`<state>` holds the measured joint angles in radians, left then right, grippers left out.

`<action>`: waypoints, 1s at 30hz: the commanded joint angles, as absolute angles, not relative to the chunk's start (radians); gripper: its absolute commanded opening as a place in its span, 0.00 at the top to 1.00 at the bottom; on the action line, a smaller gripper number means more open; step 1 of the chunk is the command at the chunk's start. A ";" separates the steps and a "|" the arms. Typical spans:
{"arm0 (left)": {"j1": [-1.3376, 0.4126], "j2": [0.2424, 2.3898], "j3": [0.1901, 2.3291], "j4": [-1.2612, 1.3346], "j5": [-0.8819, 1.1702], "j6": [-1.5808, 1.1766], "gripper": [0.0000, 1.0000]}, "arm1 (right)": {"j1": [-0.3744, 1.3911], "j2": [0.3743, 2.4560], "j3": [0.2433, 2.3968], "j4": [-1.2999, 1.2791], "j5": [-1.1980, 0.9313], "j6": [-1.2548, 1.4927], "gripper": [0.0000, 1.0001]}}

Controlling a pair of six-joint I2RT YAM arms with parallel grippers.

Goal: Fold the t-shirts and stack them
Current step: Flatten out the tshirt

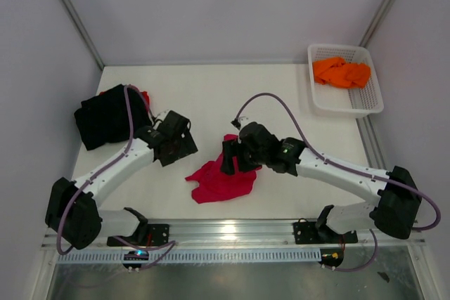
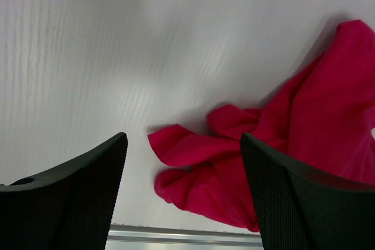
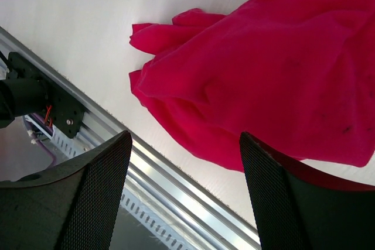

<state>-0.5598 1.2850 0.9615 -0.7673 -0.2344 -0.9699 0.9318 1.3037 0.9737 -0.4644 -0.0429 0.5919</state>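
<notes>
Both grippers stand wide and empty. Beneath the right gripper (image 3: 184,139) the crimson t-shirt (image 3: 263,68) lies bunched and spreads past its right finger. Closing down there would likely pinch several layers, so the cloth would lift as a lump. Between the left gripper (image 2: 183,144) fingers lies only a thin fold, with bare table (image 2: 88,57) off the left finger, so a shallow descent could miss. The rail (image 3: 176,197) sits just beside the hem and could snag it. The black t-shirt (image 1: 105,121) and the orange t-shirt (image 1: 341,72) in its basket (image 1: 348,107) lie well apart.

A crumpled crimson t-shirt (image 1: 219,182) lies well left of the basket (image 1: 351,107); a bunched black t-shirt (image 1: 104,119) lies farther left; an orange t-shirt (image 1: 341,72) sits inside.
</notes>
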 commanded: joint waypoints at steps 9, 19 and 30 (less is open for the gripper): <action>-0.561 1.508 0.971 -0.785 -0.183 -1.003 0.26 | 1.106 1.411 1.124 -0.567 -0.037 0.479 0.22; -0.569 1.539 1.048 -0.854 -0.304 -0.968 0.26 | 1.219 1.609 1.306 -0.820 0.247 0.569 0.22; -0.568 1.531 1.118 -0.928 -0.386 -0.920 0.26 | 1.408 1.825 1.436 -0.890 0.466 0.512 0.22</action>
